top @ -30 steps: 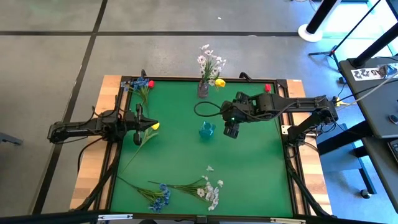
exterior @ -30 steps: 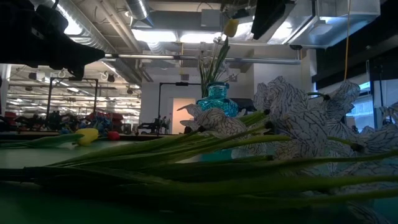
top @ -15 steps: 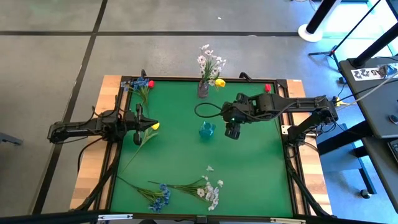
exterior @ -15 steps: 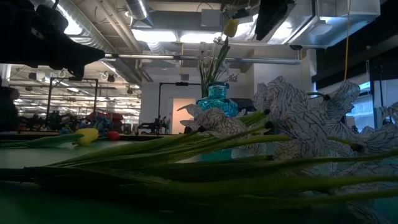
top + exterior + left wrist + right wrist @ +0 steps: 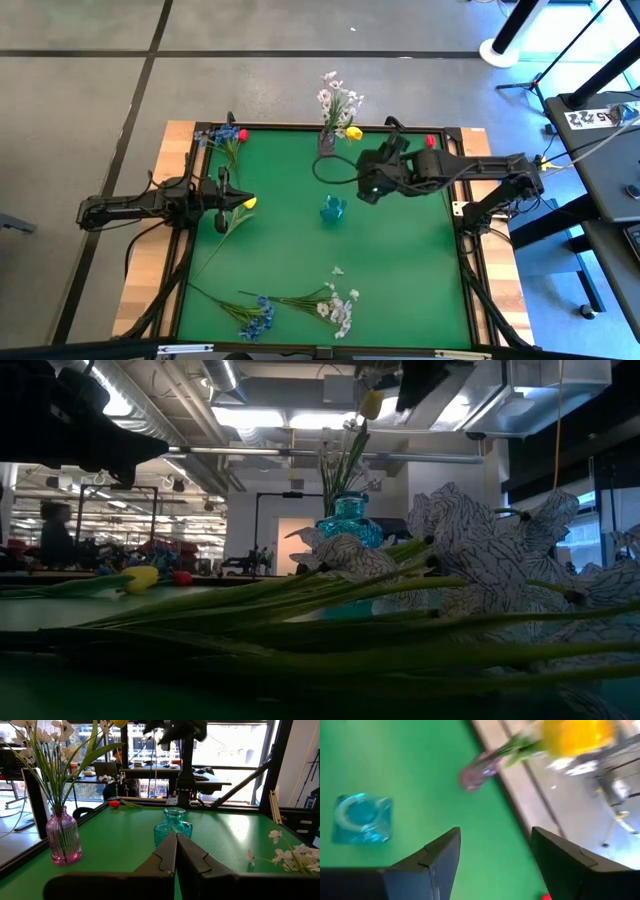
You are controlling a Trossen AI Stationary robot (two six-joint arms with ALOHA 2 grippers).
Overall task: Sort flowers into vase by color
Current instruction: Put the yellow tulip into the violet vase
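Note:
A pink glass vase [image 5: 327, 143] at the table's far edge holds white sprays [image 5: 338, 98] and a yellow bud [image 5: 353, 132]. A teal glass vase [image 5: 332, 210] stands mid-table. A second yellow bud [image 5: 249, 203] lies on its stem on the mat, beside my left gripper [image 5: 224, 208], which is shut and empty [image 5: 176, 840] above the table. My right gripper [image 5: 368, 188] is open and empty [image 5: 495, 840], in the air to the right of the teal vase [image 5: 362, 817]. Blue blooms [image 5: 258, 318] and white sprays [image 5: 340, 308] lie near the near edge.
Blue blooms and a red bud [image 5: 242, 134] lie at the far left corner. Another red bud [image 5: 431, 141] lies at the far right edge. A raised black frame [image 5: 467, 240] borders the green mat. Bare mat lies right of the teal vase.
My right gripper has moved toward the table's far edge and slightly left, toward the pink vase, and has tipped its fingers. It stays open and empty. The flowers and vases have kept still.

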